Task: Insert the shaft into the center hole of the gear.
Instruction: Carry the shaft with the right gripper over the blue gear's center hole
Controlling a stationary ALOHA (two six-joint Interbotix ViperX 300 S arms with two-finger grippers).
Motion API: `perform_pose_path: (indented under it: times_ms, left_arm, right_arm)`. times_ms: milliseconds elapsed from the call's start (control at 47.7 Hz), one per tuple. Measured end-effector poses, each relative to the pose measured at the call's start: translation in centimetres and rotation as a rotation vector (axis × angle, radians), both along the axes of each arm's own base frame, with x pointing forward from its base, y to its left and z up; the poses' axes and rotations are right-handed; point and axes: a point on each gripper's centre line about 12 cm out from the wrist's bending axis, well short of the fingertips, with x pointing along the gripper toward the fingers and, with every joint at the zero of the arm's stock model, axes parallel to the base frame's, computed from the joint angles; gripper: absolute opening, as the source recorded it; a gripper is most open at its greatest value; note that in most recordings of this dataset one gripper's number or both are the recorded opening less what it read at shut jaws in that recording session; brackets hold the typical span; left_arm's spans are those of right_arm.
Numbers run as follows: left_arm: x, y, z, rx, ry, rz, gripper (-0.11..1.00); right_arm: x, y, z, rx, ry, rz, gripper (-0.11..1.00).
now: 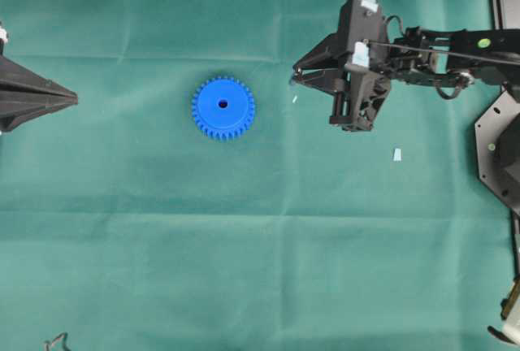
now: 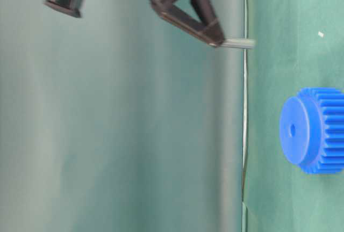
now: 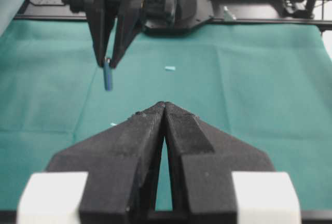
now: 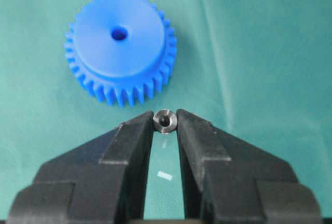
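The blue gear (image 1: 223,108) lies flat on the green cloth, its center hole (image 1: 223,104) facing up. In the right wrist view the gear (image 4: 120,47) and its hole (image 4: 119,33) lie ahead of the fingertips. My right gripper (image 4: 165,121) is shut on the silvery shaft (image 4: 165,121), which is seen end-on. In the overhead view this gripper (image 1: 294,75) hovers to the right of the gear, apart from it. In the table-level view the shaft (image 2: 239,43) sticks out of the fingertips, above the cloth. My left gripper (image 1: 75,99) is shut and empty at the left edge.
A small pale scrap (image 1: 397,154) lies on the cloth to the right of the right gripper, and a smaller one (image 1: 295,99) lies just below its fingertips. The black arm base (image 1: 500,148) stands at the right edge.
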Motion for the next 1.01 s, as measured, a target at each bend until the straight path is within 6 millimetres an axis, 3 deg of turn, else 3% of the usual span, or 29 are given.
perform_pose_path:
  times_ms: [419, 566, 902, 1007]
  left_arm:
    - [0.0, 0.0, 0.0, 0.000, 0.000, 0.002, 0.00]
    - [0.0, 0.0, 0.0, 0.000, 0.000, 0.000, 0.00]
    - [0.0, 0.0, -0.1, 0.002, 0.003, 0.002, 0.00]
    - [0.0, 0.0, 0.0, 0.000, 0.002, 0.000, 0.00]
  right_arm:
    - [0.3, 0.0, 0.9, 0.000, -0.019, -0.002, 0.20]
    - [2.1, 0.3, 0.9, -0.003, -0.031, 0.018, 0.20]
    - [8.4, 1.0, 1.2, -0.007, -0.052, 0.067, 0.20]
    - [9.2, 0.9, 1.1, -0.006, -0.049, 0.067, 0.20]
